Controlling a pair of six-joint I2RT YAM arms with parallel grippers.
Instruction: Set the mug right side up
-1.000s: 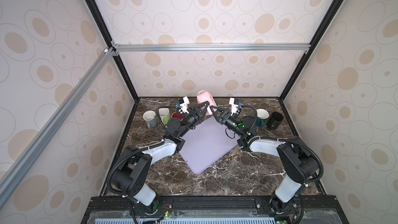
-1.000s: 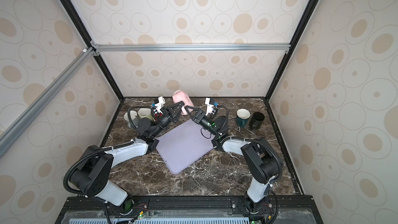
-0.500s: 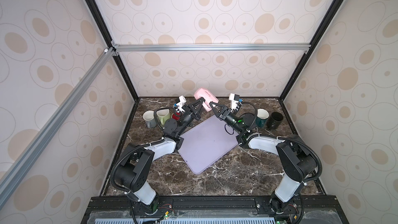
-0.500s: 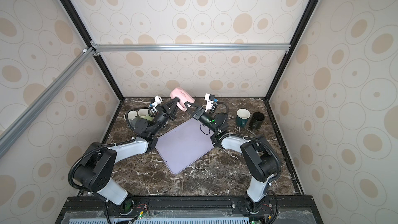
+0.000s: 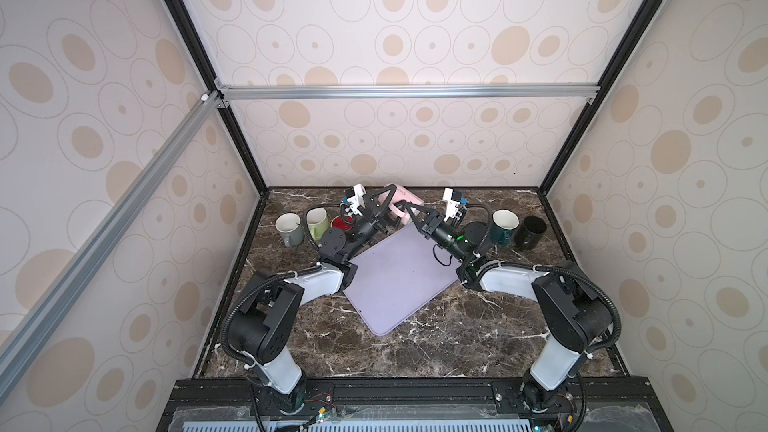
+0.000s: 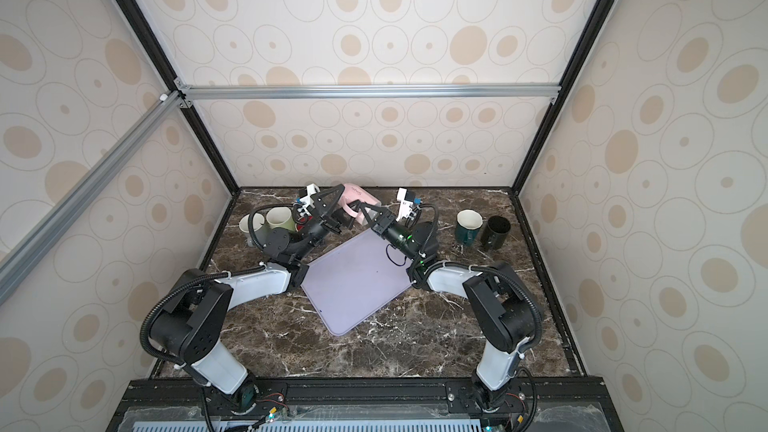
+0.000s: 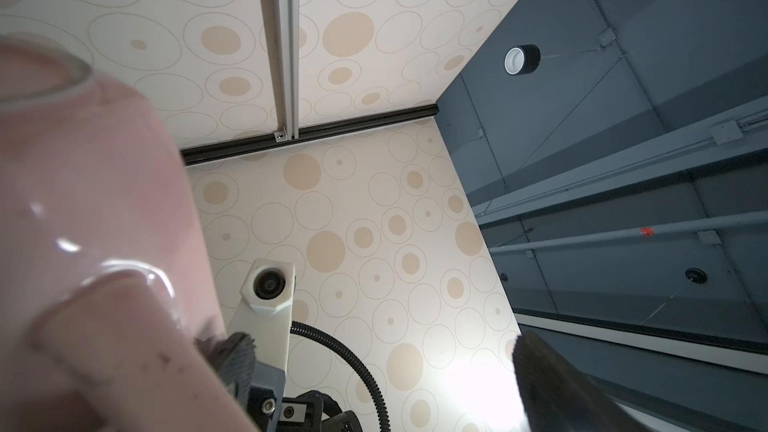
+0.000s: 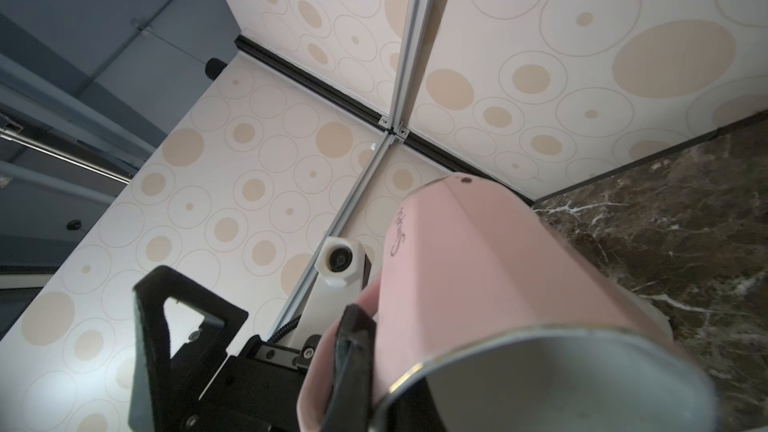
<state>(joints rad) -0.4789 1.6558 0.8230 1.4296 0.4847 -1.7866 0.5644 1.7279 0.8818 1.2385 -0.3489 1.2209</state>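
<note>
Only right wrist view shows grey inside of pink mug [image 8: 478,276]. In top view: mug in air over back of dark marble table [image 5: 457,338], slanted, bottom toward back-left. Right end effector [image 5: 408,210] pinches it; left end effector [image 5: 392,205] spread wide, empty.

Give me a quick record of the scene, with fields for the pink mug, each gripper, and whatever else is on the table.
pink mug: held above the back of the table, tilted, not upright yet
right gripper: shut on the pink mug's rim
left gripper: open wide next to the mug, not gripping it
purple mat: flat on the table, in front of the mug
left side: white mug, green mug, red mug
right side: teal mug, black mug
</note>
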